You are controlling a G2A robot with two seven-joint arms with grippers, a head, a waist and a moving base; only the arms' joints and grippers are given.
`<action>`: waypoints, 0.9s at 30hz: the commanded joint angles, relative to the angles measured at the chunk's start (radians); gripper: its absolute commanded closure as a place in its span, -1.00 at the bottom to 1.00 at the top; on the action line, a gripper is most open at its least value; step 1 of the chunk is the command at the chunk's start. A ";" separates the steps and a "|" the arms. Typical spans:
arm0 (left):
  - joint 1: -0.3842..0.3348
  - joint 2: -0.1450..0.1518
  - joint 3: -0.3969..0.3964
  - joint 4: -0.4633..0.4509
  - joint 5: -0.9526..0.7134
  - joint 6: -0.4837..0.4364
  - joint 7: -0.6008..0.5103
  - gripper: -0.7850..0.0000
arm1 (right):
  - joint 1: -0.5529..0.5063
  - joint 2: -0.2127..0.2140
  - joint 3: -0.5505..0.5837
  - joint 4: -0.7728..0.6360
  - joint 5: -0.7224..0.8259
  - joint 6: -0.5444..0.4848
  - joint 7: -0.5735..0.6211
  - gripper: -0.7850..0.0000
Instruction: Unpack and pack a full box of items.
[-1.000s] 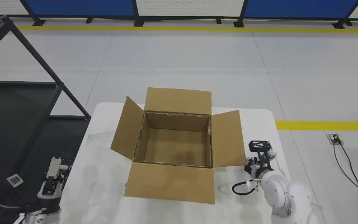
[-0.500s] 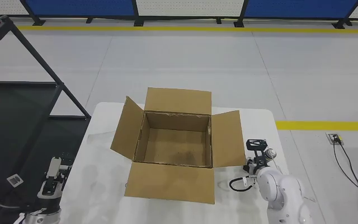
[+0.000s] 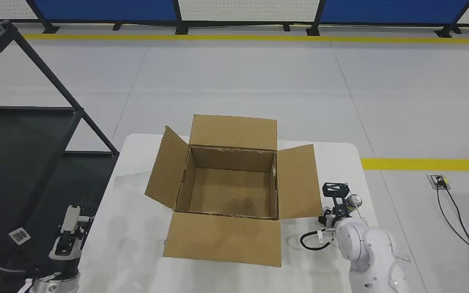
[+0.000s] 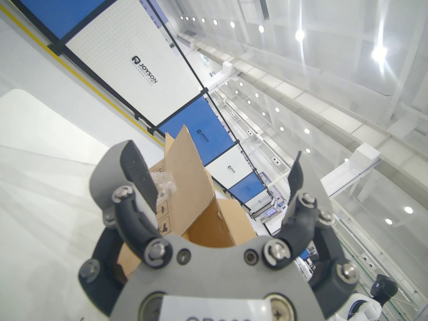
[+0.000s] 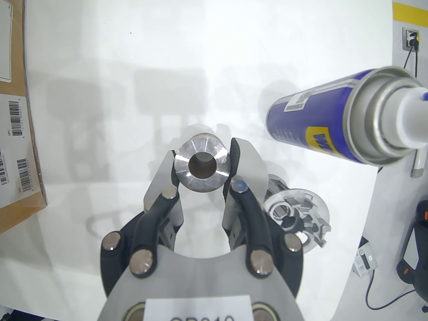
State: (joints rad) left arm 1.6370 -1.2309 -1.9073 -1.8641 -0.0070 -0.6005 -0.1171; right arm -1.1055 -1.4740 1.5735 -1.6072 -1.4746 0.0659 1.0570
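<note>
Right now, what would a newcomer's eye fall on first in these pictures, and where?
An open cardboard box with its flaps spread stands in the middle of the white table, nothing visible inside. To the box's right, the right gripper has its fingers closed on a hollow metal cylinder, with a blue spray can standing close by.

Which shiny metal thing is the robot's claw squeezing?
The silver cylinder with a hole in its top: the right gripper pinches it. The toothed metal part beside it sits outside the grip.
</note>
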 commanded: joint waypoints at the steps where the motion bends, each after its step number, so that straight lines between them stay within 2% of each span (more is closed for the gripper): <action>1: 0.000 0.000 0.000 0.000 0.000 0.000 0.000 -1.00 | 0.004 0.000 -0.006 0.004 0.001 0.008 0.002 1.00; 2: 0.000 0.000 0.000 0.000 0.000 0.000 0.000 -1.00 | 0.004 0.001 -0.005 0.006 -0.001 0.009 0.003 1.00; 4: 0.000 0.000 0.000 0.000 0.000 0.000 0.000 -1.00 | 0.005 0.003 -0.005 0.009 0.001 0.011 0.003 0.79; 7: 0.000 0.000 0.000 0.000 0.000 0.000 0.000 -1.00 | 0.006 0.005 -0.005 0.012 0.002 0.014 0.005 0.58; 9: 0.000 0.000 0.000 0.000 0.000 0.000 0.000 -1.00 | 0.006 0.006 -0.006 0.013 0.002 0.016 0.007 0.36; 14: 0.000 0.000 0.000 0.000 0.000 0.000 0.000 -1.00 | 0.003 0.010 -0.004 0.005 0.006 0.024 0.009 0.01; 17: 0.000 0.000 0.000 0.000 0.000 0.000 0.000 -1.00 | -0.007 0.012 -0.002 -0.016 0.008 0.030 0.005 -0.32; 18: 0.000 0.000 0.000 0.000 0.000 0.000 0.000 -1.00 | -0.014 0.012 -0.001 -0.028 0.011 0.032 0.001 -0.55; 27: 0.000 0.000 0.000 0.000 0.000 0.000 0.000 -1.00 | -0.093 0.017 0.016 -0.159 0.059 0.043 -0.052 -0.58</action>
State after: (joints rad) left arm 1.6370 -1.2309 -1.9073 -1.8641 -0.0070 -0.6005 -0.1171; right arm -1.1897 -1.4575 1.5865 -1.7512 -1.4290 0.1151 1.0129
